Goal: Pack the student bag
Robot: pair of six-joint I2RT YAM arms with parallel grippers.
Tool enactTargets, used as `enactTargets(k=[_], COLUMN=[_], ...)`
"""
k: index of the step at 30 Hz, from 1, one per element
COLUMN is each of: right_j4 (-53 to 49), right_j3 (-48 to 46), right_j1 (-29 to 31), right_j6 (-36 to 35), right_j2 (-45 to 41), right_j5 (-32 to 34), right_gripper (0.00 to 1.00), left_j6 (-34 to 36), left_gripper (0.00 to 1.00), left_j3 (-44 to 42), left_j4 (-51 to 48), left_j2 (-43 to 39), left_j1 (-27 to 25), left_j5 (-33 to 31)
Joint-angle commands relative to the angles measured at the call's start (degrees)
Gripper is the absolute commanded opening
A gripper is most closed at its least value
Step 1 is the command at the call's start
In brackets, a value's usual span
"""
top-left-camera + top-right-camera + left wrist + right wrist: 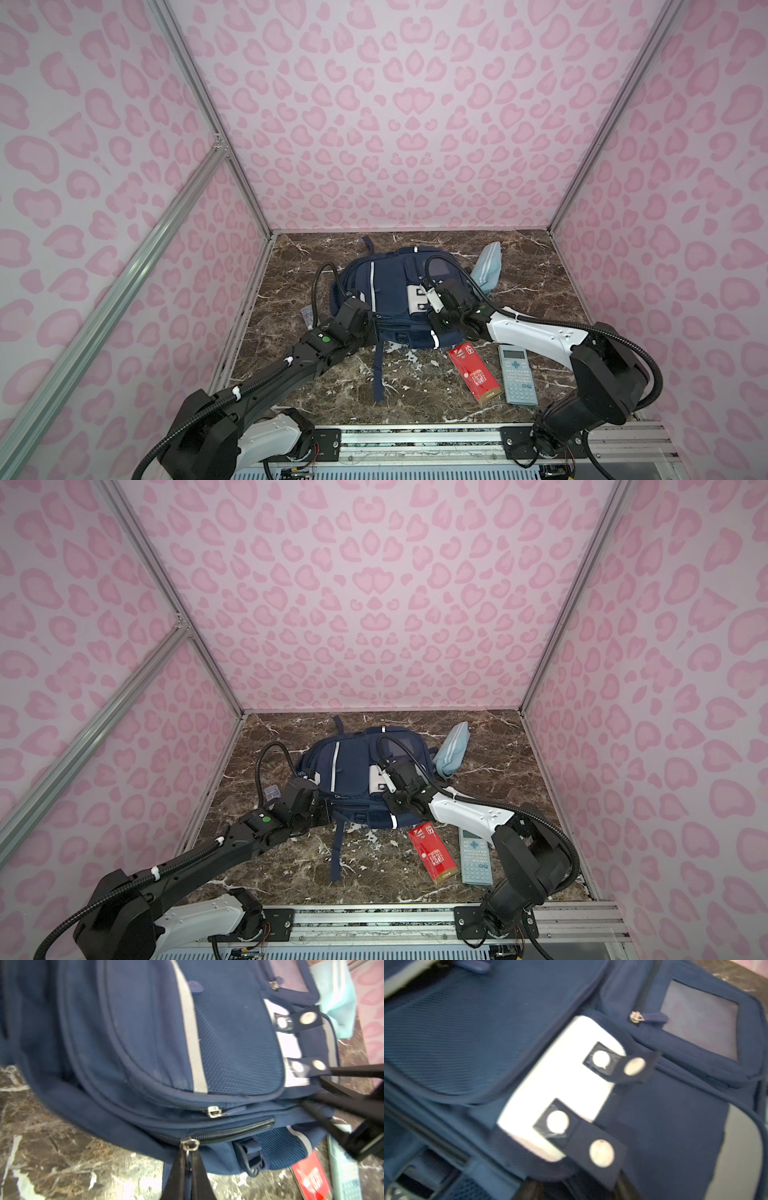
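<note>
The student bag (388, 278) lies flat on the marble table (291, 374), toward the back and middle. It is navy with pale stripes and a white flap (560, 1076) with two snap tabs. One strap (377, 374) trails toward the front edge.

A light-blue pouch (488, 262) touches its far right corner. A red box (473, 372) and a calculator (516, 374) lie near the front right, and the front left is bare.

The left gripper (188, 1153) reaches in low and is pinched on a zipper pull (190, 1145) at the bag's near edge. The right gripper (313, 1088) has its jaws apart by the flap.
</note>
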Motion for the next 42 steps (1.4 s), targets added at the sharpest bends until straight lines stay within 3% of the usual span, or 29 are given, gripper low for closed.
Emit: enactTargets(k=[1, 6, 12, 14, 16, 20, 23, 28, 32, 36, 40, 41, 42], right_j4=[4.6, 9.7, 7.9, 8.8, 9.7, 12.3, 11.8, 10.5, 9.4, 7.0, 6.8, 6.9, 7.4], right_j3=[-1.3, -2.5, 2.7, 3.4, 3.0, -0.9, -2.7, -5.3, -6.1, -5.1, -4.4, -4.3, -4.5], right_j1=[5.1, 9.5, 12.6, 12.8, 12.8, 12.8, 12.7, 11.0, 7.2, 2.4, 1.9, 1.9, 1.9], right_j6=[-3.2, -5.0, -7.0, -6.6, -6.4, -6.2, -7.2, -9.0, -9.3, -5.3, -2.1, -2.0, -1.7], right_j2=[-2.7, -2.3, 4.3, 6.3, 7.4, 5.5, 3.8, 1.5, 1.5, 4.1, 4.7, 4.4, 4.1], right_j5=[-1.1, -4.1, -4.3, -2.1, 0.4, 1.5, 1.4, -1.2, -0.1, 5.0, 11.5, 11.1, 9.9], right_gripper=[0.72, 0.72, 0.57, 0.45, 0.19, 0.0, 0.0, 0.0, 0.0, 0.0, 0.01, 0.06, 0.19], left_j6=[-0.4, -1.7, -2.6, -3.0, -2.8, -3.4, -1.2, 1.8, 1.7, 3.5, 1.9, 0.9, -0.8], left_gripper=[0.03, 0.03, 0.03, 0.03, 0.03, 0.03, 0.04, 0.04, 0.03, 0.04, 0.03, 0.03, 0.03], left_j3=[1.4, 1.2, 0.3, -0.5, -1.1, -4.5, -4.4, -4.5, -6.6, -5.6, -6.6, -7.5, -9.3], left_j4=[-1.1, 1.6, 3.2, 4.5, 3.6, 2.9, -0.1, -1.3, 1.6, -3.6, -4.6, -2.8, 0.7], left_j2=[-1.8, -3.0, -4.6, -5.4, -6.7, -10.1, -11.2, -8.6, -11.0, -17.2, -20.6, -20.9, -21.1], left_j1=[-0.5, -1.3, -1.4, -1.4, -1.1, 3.8, 7.0, 12.5, 15.5, 15.5, 15.5, 15.5, 15.3], left_j5=[3.6, 8.7, 11.3, 13.3, 11.8, 8.4, 4.6, -8.9, -6.8, -4.8, 6.7, 10.2, 13.9])
